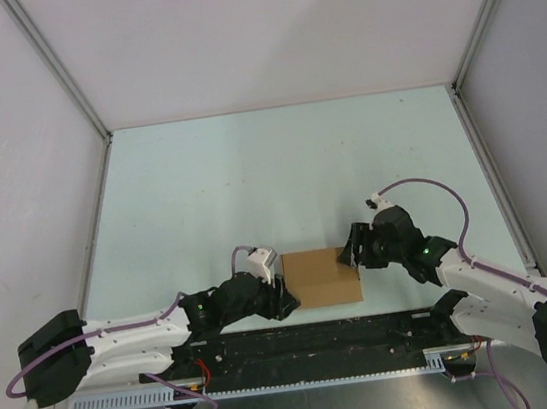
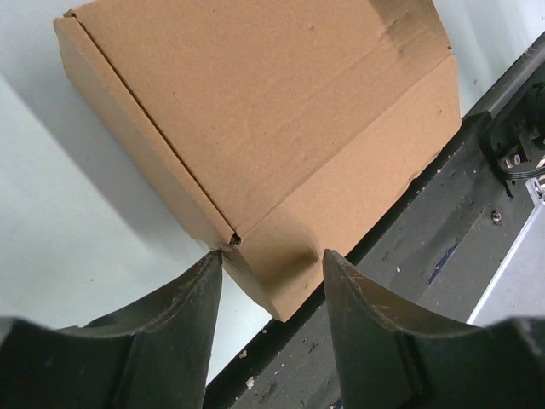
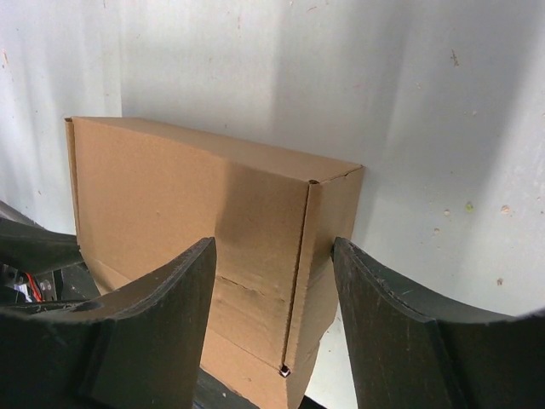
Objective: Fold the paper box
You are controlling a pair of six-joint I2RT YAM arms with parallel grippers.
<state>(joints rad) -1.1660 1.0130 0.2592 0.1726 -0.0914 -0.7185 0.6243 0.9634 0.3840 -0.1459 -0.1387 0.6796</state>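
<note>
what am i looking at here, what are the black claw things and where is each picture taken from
These are two robot arms bolted at the near edge of a pale table. The wide picture looks down from above and behind them. The other two come from cameras on the wrists, so the dark shapes there are each gripper's own fingers. On the table sits one brown paper box, folded up. The left gripper straddles one of its corners, the right gripper another. Whether they squeeze it is unclear.
</note>
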